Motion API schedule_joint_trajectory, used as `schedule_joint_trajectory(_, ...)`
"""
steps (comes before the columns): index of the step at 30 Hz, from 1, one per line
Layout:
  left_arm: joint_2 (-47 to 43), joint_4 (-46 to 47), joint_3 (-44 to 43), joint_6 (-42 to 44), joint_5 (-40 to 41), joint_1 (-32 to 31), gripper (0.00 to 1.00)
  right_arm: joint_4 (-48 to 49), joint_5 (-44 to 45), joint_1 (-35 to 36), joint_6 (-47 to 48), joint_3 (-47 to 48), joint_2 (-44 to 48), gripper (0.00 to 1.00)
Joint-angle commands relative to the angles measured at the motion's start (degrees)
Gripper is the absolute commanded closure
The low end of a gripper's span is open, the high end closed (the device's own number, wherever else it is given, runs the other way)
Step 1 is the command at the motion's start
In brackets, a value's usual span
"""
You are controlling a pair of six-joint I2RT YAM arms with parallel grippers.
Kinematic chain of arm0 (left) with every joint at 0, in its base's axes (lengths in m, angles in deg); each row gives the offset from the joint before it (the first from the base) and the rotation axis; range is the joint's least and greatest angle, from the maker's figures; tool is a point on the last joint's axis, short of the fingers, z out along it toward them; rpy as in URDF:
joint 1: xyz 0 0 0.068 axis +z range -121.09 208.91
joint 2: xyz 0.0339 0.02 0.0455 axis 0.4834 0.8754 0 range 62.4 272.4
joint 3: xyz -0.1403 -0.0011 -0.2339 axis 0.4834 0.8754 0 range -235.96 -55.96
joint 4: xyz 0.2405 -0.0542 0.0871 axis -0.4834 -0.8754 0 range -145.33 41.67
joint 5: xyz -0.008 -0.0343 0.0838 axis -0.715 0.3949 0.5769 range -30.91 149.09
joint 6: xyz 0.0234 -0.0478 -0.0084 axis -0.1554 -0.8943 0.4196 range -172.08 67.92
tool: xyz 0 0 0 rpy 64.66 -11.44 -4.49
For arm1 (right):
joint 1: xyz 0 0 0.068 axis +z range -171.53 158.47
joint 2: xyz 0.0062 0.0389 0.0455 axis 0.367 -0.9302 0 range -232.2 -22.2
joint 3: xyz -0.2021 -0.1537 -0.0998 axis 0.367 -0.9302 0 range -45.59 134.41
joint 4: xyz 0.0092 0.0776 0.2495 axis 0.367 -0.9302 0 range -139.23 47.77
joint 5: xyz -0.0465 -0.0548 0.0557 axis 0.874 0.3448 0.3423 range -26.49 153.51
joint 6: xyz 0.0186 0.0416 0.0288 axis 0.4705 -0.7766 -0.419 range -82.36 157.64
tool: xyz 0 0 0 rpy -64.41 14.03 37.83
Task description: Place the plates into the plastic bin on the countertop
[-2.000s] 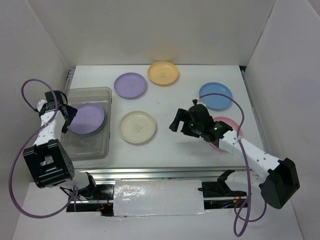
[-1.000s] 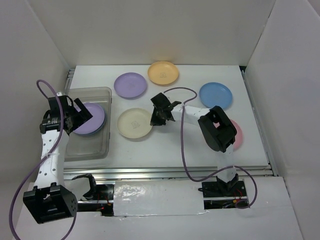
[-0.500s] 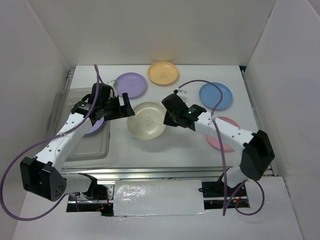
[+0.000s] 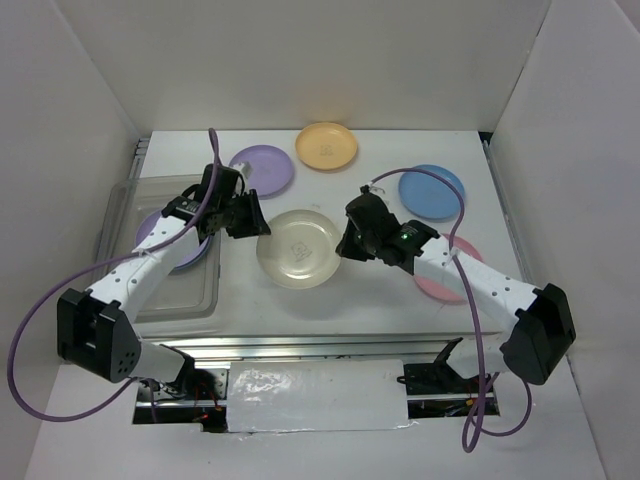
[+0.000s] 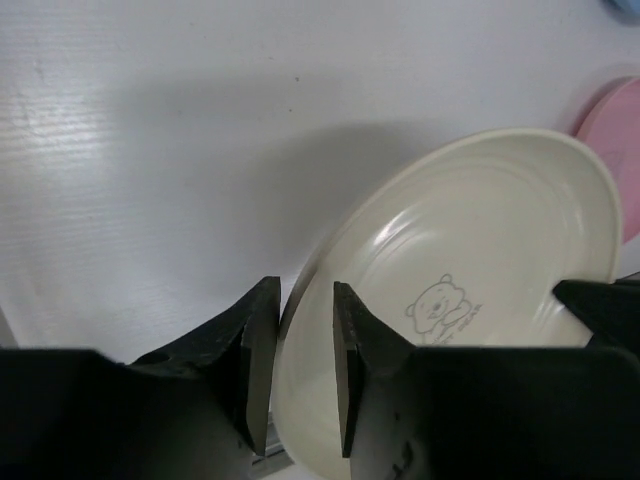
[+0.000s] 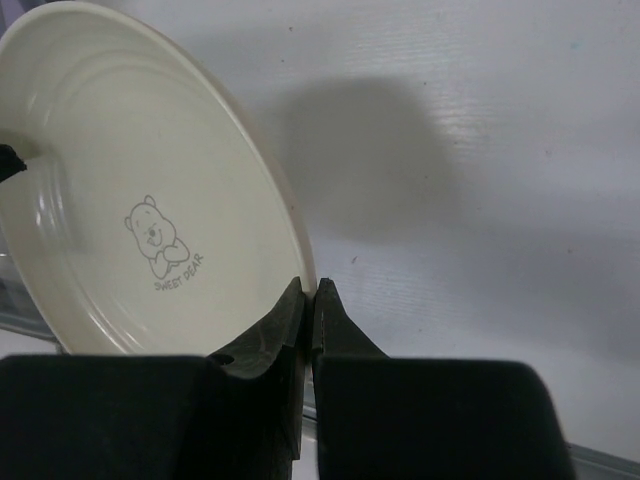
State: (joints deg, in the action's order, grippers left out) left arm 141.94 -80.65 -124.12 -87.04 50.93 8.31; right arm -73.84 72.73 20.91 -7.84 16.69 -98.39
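The cream plate (image 4: 297, 248) hangs tilted well above the countertop (image 4: 330, 300), between the two arms and a little to the right of the plastic bin (image 4: 128, 192), where one lilac plate (image 4: 148, 228) already lies. The right gripper (image 4: 345, 243) has its fingers (image 6: 285, 320) pressed together on the plate's right rim, pinching it. The left gripper (image 4: 250, 215) straddles the opposite rim, with its fingers (image 5: 255, 350) parted and a gap showing around the edge, so it is not clamped.

The plate looks like thin, stiff, light plastic with a glossy face, so it is probably slippery. Its raised rim is the only part that gives a hold. A pinch at one edge could let it swing or slide out, so gripping deep over the lip seems safest before it is carried to the bin.
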Motion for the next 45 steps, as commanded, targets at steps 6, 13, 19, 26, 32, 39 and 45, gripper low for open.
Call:
schedule_joint_trajectory(6, 1.2, 2.3, -0.7, 1.0, -3.2, -0.2, 0.86, 6.6, -6.6, -2.1, -0.1, -0.8, 3.4, 1.0)
schedule_joint_trajectory(13, 1.8, 2.9, 0.0, 1.7, -4.1, 0.6, 1.0, 10.5, -13.6, -3.8, 0.2, -1.8, 5.6, 0.93)
schedule_joint_trajectory(19, -4.0, -2.2, -1.2, -1.4, 7.2, 7.6, 1.0, 7.1, -10.7, -6.7, 0.1, -2.6, 7.4, 0.0)
schedule_joint_trajectory(26, -10.5, -7.0, 2.6, -6.6, 20.5, 27.3, 1.0, 2.1, -5.5, -12.9, 1.2, -8.2, 16.9, 0.0)
schedule_joint_trajectory(32, -9.5, -3.8, 7.5, -10.6, 25.1, 41.2, 1.0, -1.2, -6.6, -15.8, 3.2, -9.5, 24.6, 0.0)
schedule_joint_trajectory(39, -4.1, 4.1, 10.2, -10.5, 15.6, 52.8, 1.0, -4.8, -8.9, -18.1, 5.9, -8.5, 30.1, 0.0)
schedule_joint_trajectory(45, -2.4, 4.9, 11.6, -10.7, 13.3, 52.5, 0.96, -6.9, -8.9, -20.1, 7.5, -7.8, 33.4, 0.0)
